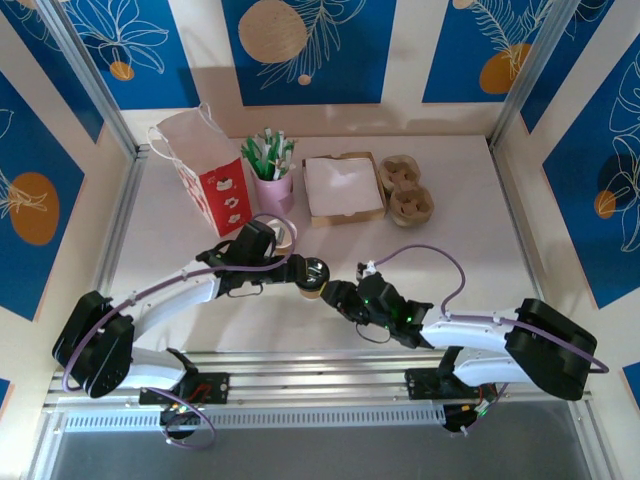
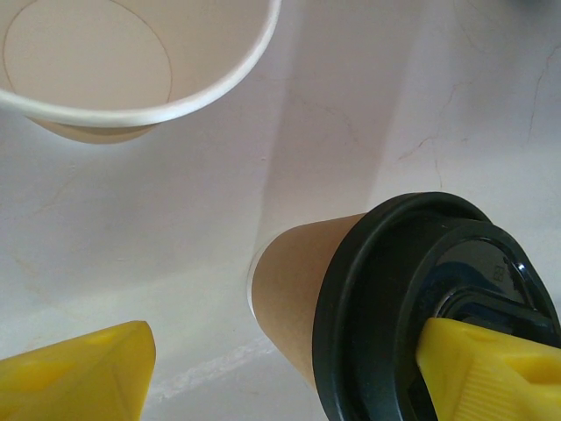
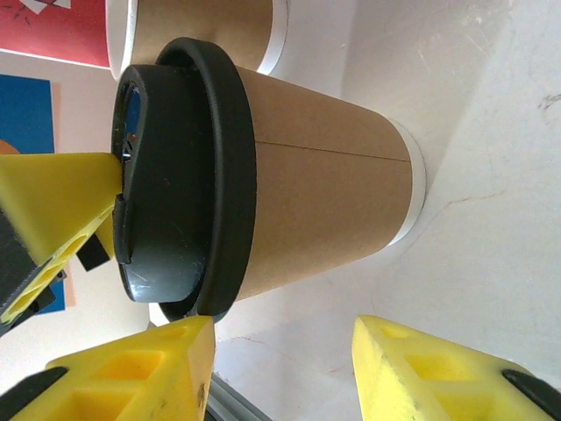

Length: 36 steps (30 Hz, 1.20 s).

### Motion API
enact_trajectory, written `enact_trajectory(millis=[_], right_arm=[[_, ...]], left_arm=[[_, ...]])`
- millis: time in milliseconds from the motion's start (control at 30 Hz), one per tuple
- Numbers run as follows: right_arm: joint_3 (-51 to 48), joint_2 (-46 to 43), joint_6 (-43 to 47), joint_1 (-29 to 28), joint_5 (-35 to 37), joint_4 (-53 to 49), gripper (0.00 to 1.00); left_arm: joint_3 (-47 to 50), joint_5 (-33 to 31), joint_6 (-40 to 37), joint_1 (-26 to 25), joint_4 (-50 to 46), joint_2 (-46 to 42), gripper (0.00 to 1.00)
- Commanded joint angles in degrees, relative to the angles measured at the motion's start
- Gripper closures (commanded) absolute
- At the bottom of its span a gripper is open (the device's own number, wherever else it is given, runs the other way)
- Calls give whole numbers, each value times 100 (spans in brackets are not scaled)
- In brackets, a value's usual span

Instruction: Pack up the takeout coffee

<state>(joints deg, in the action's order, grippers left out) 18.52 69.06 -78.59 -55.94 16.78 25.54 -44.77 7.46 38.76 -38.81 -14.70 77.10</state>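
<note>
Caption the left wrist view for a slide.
Yellow finger on the lidded kraft cup's black lid; an open empty cup beyond.

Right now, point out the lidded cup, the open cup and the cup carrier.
lidded cup [image 3: 324, 206]: right wrist view, on its brown side wall.
open cup [image 2: 88, 53]: left wrist view, on its pale inner floor.
cup carrier [image 1: 410, 206]: top external view, on its nearer well.

Our left arm [image 1: 175, 292] and right arm [image 1: 475, 333] had white links and bulky black joints, each trailed by a lilac cable [image 1: 445, 258]. Our fingers [image 3: 140, 373] were bright yellow plastic wedges with cut-outs. Small green lights [image 1: 372, 298] glowed near the right wrist.
</note>
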Motion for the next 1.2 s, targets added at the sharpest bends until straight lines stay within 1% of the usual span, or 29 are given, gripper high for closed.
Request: enact_trajectory(millis=[0, 100, 567, 767, 900, 1000, 1167], right_arm=[[-94, -199, -31, -35, 412, 297, 54], [-42, -296, 57, -44, 451, 146, 55], [-15, 5, 6, -83, 468, 289, 56], [-131, -9, -478, -91, 841, -464, 62], [-40, 20, -627, -77, 934, -1088, 62], [-77, 49, -683, -74, 959, -1166, 62], [22, 108, -727, -38, 1018, -1609, 63]], left_arm=[[459, -177, -55, -109, -1046, 349, 21], [530, -142, -29, -118, -962, 358, 21], [702, -96, 104, -204, -726, 480, 21], [852, -53, 189, -249, -542, 569, 21], [982, -18, 261, -294, -365, 646, 21], [1074, 9, 315, -336, -252, 716, 21], [1178, 18, 369, -356, -114, 805, 21]])
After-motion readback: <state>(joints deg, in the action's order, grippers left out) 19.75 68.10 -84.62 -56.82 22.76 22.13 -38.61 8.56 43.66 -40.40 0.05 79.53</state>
